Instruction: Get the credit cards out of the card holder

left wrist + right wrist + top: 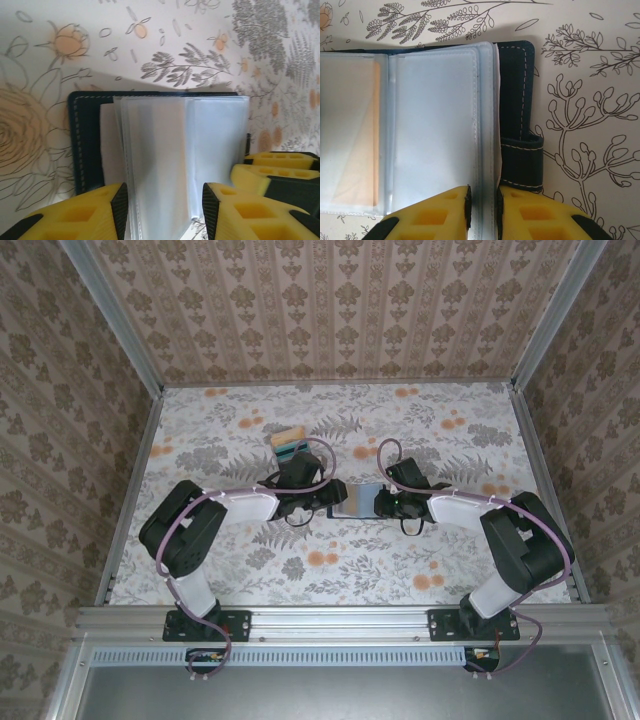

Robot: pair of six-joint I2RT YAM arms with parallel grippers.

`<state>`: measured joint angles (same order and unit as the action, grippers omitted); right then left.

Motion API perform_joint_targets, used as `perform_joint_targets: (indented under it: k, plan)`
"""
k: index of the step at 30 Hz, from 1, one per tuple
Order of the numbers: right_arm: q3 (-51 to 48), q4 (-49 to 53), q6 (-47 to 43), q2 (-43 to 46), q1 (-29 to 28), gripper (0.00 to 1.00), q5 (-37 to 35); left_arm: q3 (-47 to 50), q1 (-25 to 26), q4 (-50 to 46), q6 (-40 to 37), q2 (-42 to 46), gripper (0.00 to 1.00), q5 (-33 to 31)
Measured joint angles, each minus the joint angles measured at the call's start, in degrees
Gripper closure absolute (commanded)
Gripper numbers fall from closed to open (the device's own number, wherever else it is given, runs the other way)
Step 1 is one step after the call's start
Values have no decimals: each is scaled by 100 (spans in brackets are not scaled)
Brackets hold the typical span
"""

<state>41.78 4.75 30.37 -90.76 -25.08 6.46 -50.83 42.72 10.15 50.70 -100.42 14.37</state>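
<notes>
While the navy card holder (358,499) lies open mid-table (250,570), the left gripper (163,200) straddles its clear sleeves (165,145), jaws apart; whether they press, I cannot tell. At 3 o'clock, the right gripper (483,197) pinches a sleeve edge; a tan card (355,135) sits pocketed.

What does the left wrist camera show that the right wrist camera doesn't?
Left wrist camera: the left arm's yellow fingers straddling clear plastic sleeves, and a large pale-orange printed rose. Right wrist camera: a tan plastic card inside one sleeve, and a navy strap. Both: the dark navy folding card holder, its sleeves, the flowered tabletop, and the right arm's yellow fingers.
</notes>
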Motion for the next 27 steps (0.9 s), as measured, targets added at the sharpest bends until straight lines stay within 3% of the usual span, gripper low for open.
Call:
perform_joint_targets:
  k: [27]
  plan:
    - [0, 2, 0, -7, 0, 77, 2, -188, 0, -201, -98, -317, 53, 85]
